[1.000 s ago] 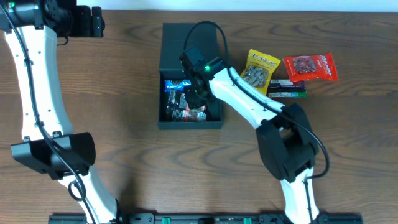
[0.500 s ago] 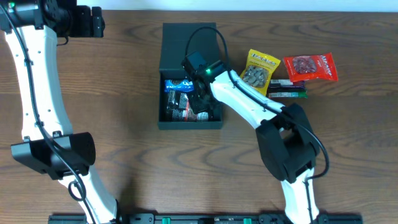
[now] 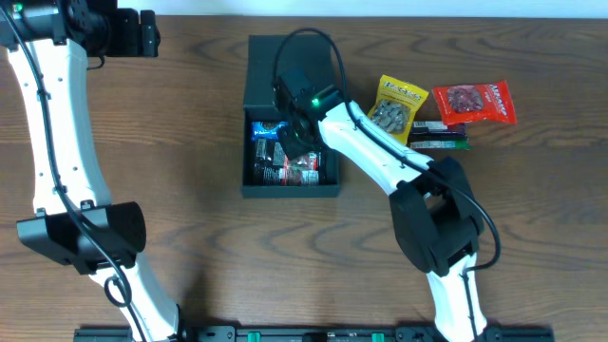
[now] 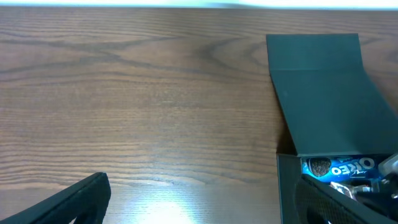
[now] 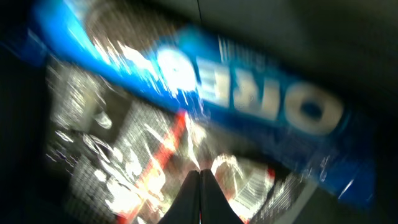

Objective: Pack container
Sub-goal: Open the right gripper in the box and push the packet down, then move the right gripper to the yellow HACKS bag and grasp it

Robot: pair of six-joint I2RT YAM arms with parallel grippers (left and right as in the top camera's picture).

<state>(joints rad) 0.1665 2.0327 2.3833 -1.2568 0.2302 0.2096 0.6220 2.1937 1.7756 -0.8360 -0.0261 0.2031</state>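
Observation:
The black container (image 3: pixel 261 188) stands open at the table's middle, its flap lid (image 3: pixel 285 66) lying flat behind it. Inside lie a blue Oreo packet (image 3: pixel 264 130) and a shiny silver-and-red packet (image 3: pixel 285 173). My right gripper (image 3: pixel 294 142) is inside the container, its fingers shut together with nothing between them, tips (image 5: pixel 200 177) just over the silver-and-red packet (image 5: pixel 112 155), below the Oreo packet (image 5: pixel 249 93). My left gripper (image 3: pixel 147 33) is open and empty at the far left; its wrist view shows the lid (image 4: pixel 317 93) and the Oreo packet (image 4: pixel 339 168) to its right.
To the right of the container lie a yellow snack packet (image 3: pixel 397 106), a red snack packet (image 3: pixel 475 103) and a dark bar with a green end (image 3: pixel 439 140). The right arm's base (image 3: pixel 403 332) stands at the near right.
My right gripper dipped toward the container's near right side, then came back toward the far left, staying shut. The left arm has not moved.

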